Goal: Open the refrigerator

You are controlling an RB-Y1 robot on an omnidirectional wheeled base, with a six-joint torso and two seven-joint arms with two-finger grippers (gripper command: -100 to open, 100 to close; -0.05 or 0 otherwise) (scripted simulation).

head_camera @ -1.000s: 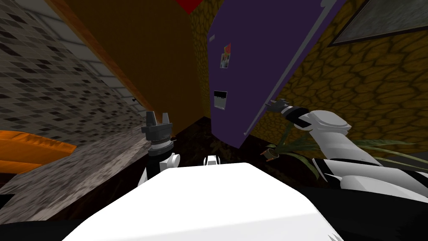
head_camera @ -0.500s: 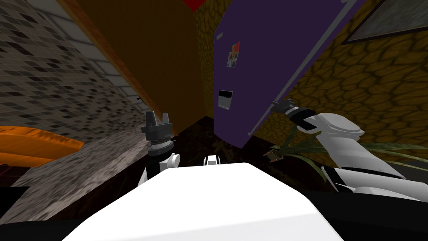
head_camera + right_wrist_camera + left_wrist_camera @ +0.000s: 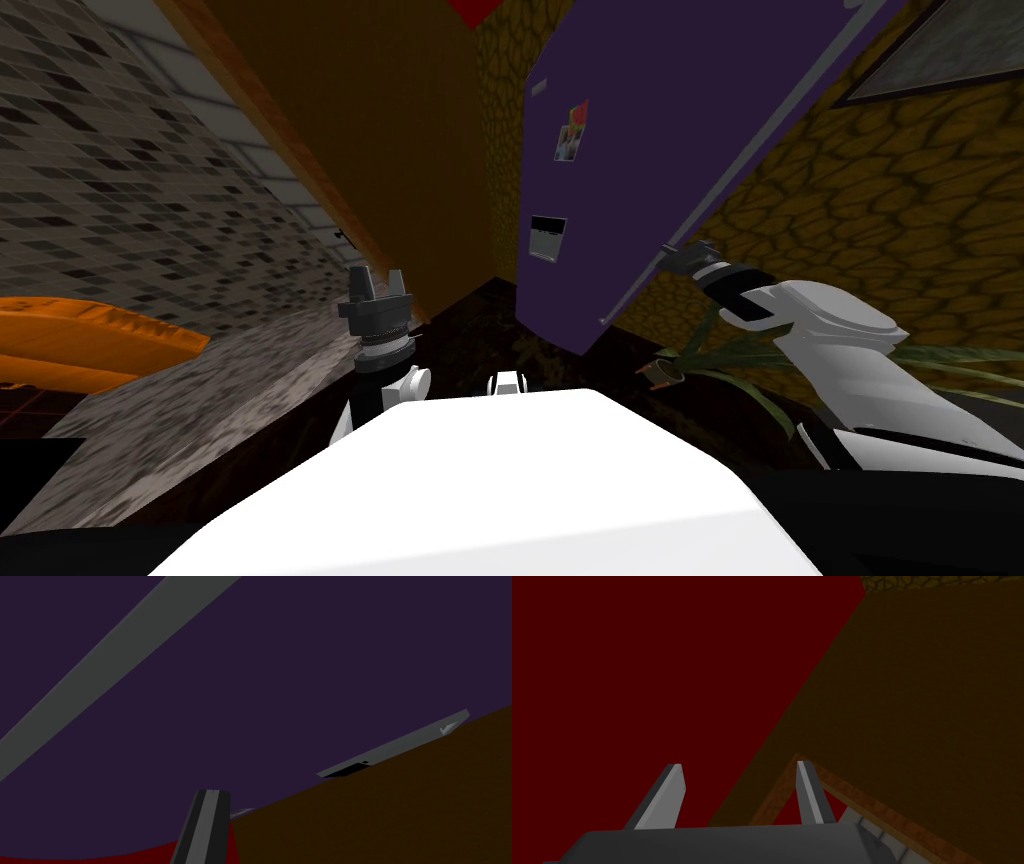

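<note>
The refrigerator (image 3: 640, 130) is a tall dark purple box ahead of me, with small magnets and a panel on its front. A long grey handle strip (image 3: 720, 184) runs down its right edge. My right gripper (image 3: 678, 256) sits against the lower part of that strip, its arm reaching in from the right. In the right wrist view the purple door (image 3: 300, 676) is very close, and the grey strip (image 3: 100, 676) crosses it. My left gripper (image 3: 377, 280) is held upright over the counter edge, open and empty (image 3: 739, 768).
A speckled counter (image 3: 200, 390) with an orange object (image 3: 90, 340) lies on the left under a tiled wall. A brown cabinet side (image 3: 350, 130) stands left of the refrigerator. A potted plant (image 3: 665, 372) sits on the floor beneath my right arm, by the yellow stone wall (image 3: 880, 230).
My head view has swung a little, shifting the whole scene right. My right hand has stayed at the grey strip and its arm has stretched further out. The left arm has not moved.
</note>
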